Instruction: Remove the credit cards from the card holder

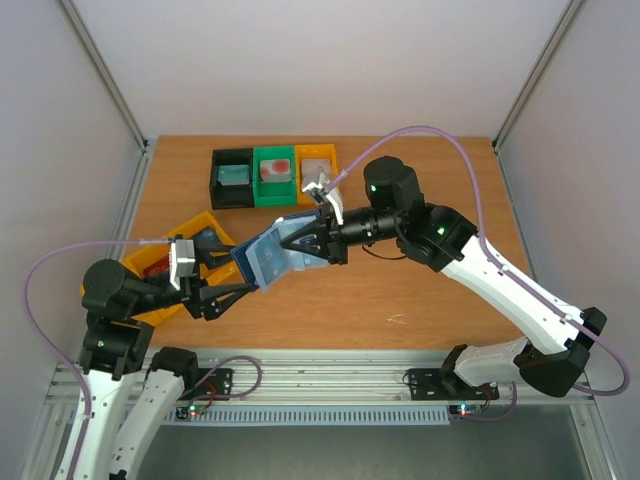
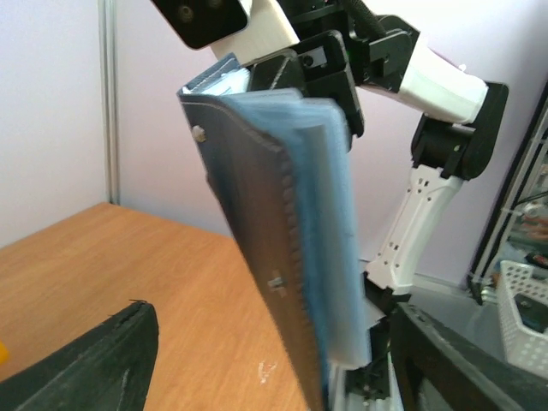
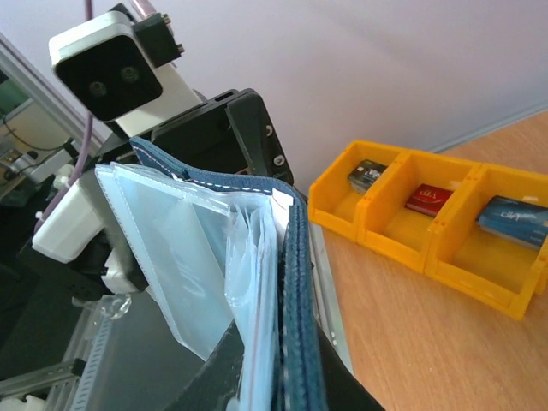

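- Above the table [image 1: 420, 200], right gripper [image 1: 322, 240] is clamping the card holder [image 1: 282, 252], long side running toward eight o'clock.
- Left gripper [image 1: 245, 277] is hovering there, spread wide, empty.

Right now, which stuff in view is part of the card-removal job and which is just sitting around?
In the job: card holder, pinched by the right fingers; open left fingers straddling it; cards in the yellow bin.
Lying about: black bin, green bin, orange bin at the far edge.

Bright, even light with soft shadows; the card holder [image 2: 265, 240] looks blurred up close.
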Robot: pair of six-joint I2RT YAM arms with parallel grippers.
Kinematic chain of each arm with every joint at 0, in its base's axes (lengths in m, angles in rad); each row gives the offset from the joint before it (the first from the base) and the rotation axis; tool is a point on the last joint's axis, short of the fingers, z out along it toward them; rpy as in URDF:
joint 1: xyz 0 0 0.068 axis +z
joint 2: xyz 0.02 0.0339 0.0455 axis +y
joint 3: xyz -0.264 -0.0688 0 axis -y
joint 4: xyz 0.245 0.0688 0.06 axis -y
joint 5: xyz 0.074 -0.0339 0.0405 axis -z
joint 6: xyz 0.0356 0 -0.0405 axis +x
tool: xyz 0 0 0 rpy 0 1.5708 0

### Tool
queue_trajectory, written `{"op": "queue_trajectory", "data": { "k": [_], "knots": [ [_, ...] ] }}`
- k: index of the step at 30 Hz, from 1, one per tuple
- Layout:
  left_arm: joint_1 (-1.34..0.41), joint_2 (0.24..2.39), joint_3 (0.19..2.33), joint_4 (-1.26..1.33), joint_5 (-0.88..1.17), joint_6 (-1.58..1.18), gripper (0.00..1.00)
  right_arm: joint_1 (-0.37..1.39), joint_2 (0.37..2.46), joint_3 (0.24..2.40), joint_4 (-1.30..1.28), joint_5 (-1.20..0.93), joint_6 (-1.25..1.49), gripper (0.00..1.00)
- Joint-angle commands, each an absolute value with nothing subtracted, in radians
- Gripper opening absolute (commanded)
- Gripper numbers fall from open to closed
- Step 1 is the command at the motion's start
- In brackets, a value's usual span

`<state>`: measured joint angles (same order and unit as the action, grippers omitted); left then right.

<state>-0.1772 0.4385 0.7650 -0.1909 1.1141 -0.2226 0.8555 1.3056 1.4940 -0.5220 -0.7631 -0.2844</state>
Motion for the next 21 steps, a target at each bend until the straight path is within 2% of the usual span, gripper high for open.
{"op": "queue_trajectory", "data": {
  "k": [1, 4, 8, 10, 12, 15, 19, 21],
  "knots": [
    [-0.181, 0.439, 0.755, -0.127, 1.162, -0.249, 0.78, 0.857, 1.326, 1.523, -0.51, -0.709, -0.256, 0.01],
    [-0.181, 0.436, 0.75, -0.135, 1.129, -0.231, 0.78, 0.872, 1.348, 1.549, -0.547, -0.653, -0.265, 0.01],
    [-0.181, 0.45, 0.75, -0.125, 1.086, -0.256, 0.7, 0.89, 1.378, 1.574, -0.577, -0.64, -0.28, 0.01],
    [-0.181, 0.452, 0.749, -0.121, 1.084, -0.258, 0.59, 0.894, 1.381, 1.575, -0.57, -0.659, -0.283, 0.01],
    [-0.18, 0.45, 0.746, -0.114, 1.081, -0.254, 0.37, 0.896, 1.379, 1.574, -0.559, -0.685, -0.285, 0.01],
    [-0.181, 0.449, 0.741, -0.101, 1.105, -0.246, 0.15, 0.896, 1.377, 1.575, -0.577, -0.682, -0.298, 0.01],
    [-0.181, 0.434, 0.732, -0.075, 1.16, -0.254, 0.02, 0.896, 1.364, 1.561, -0.58, -0.684, -0.312, 0.01],
    [-0.181, 0.431, 0.733, -0.104, 1.119, -0.245, 0.0, 0.896, 1.363, 1.561, -0.573, -0.702, -0.308, 0.01]
  ]
}}
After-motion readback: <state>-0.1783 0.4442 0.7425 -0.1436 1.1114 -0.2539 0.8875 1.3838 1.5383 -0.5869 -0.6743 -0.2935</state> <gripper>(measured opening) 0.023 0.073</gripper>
